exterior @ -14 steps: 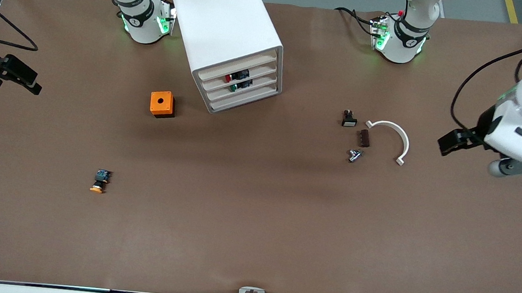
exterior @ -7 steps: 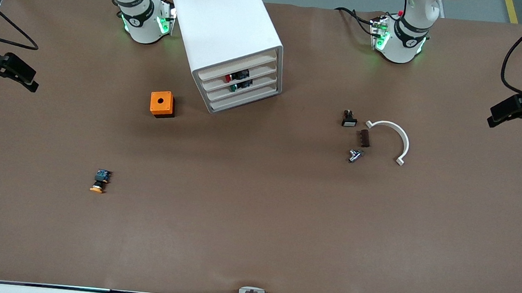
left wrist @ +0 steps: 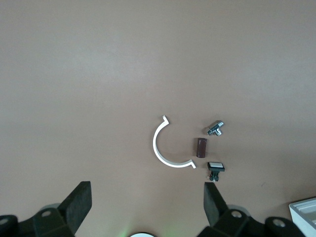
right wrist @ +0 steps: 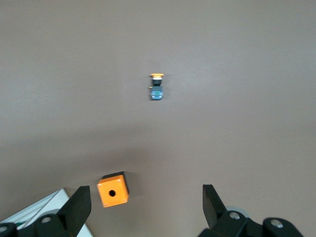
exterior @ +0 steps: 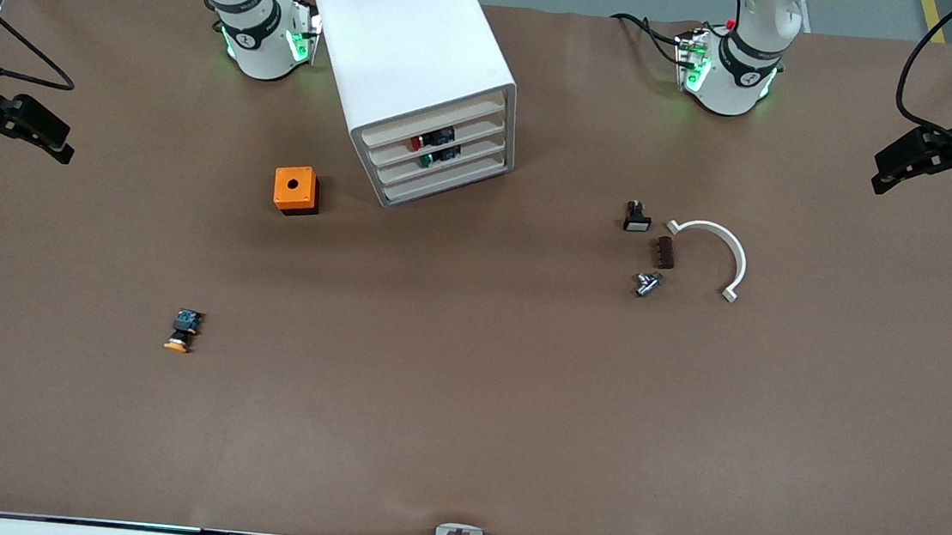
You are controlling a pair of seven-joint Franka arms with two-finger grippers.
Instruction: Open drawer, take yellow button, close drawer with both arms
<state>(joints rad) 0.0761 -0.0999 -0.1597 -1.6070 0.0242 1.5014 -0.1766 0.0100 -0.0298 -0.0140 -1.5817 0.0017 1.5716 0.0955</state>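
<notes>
— Where do the grippers sit?

— The left gripper [exterior: 916, 159] hangs over the worktop edge at the left arm's end, up near the corner on the bases' side. Its fingers [left wrist: 79, 202] are spread wide with nothing between them. The right gripper [exterior: 23, 129] hangs over the edge at the right arm's end, and its fingers [right wrist: 210, 200] are also spread and empty.

— And the drawer?

— The drawer [exterior: 433, 121] is the top one in the white cabinet [exterior: 410, 38], which stands by the edge where the bases are, close to the right arm's base. It sits flush with the three drawers under it. Small red, green and black parts show through the gaps of the lower drawers.

— Where is the button?

— The button [exterior: 182, 331] lies out on the bare worktop, toward the right arm's end and nearer to the front camera than the cabinet. It lies on its side, orange cap toward the front camera's edge, blue rear toward the cabinet. The right wrist view also shows it [right wrist: 157, 87], well apart from the orange cube [exterior: 296, 190].

— Anything else on the surface?

— The orange cube with a hole stands just beside the cabinet. Toward the left arm's end lies a cluster: a white curved piece [exterior: 737, 248], a black button with a white face [exterior: 636, 218], a dark brown block [exterior: 665, 252] and a small metal fitting [exterior: 647, 283].
</notes>
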